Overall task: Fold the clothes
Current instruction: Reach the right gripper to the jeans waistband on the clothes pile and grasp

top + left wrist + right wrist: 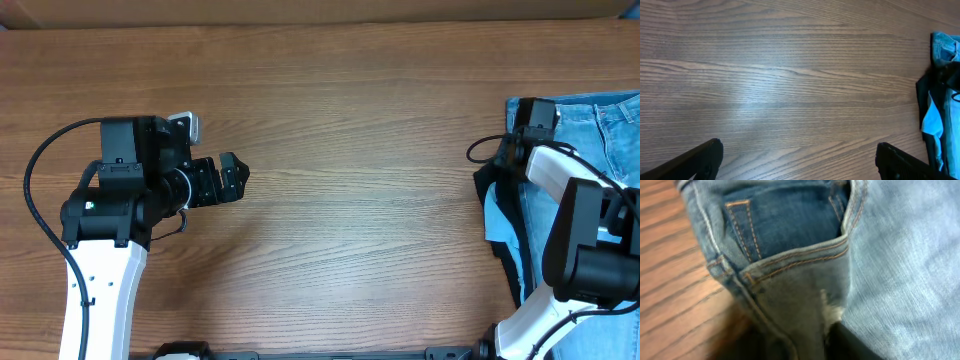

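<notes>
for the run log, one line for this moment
left gripper open over table | right gripper at jeans, grip unclear | jeans at right edge

You count one table (380, 120), wood-grained, and two robot arms on it: one left arm (100, 250) and one right arm (575, 245). One black cable (35, 180) loops beside the left arm. You count one pair of jeans (610, 130) and one only, at the table's right edge. In the left wrist view, two fingers (702, 157) show, one in each lower corner. In the right wrist view, you count one pocket opening (805, 255), one smaller pocket (742, 227) inside it, and two rows of orange stitching (800, 262) along the opening's edge.
</notes>
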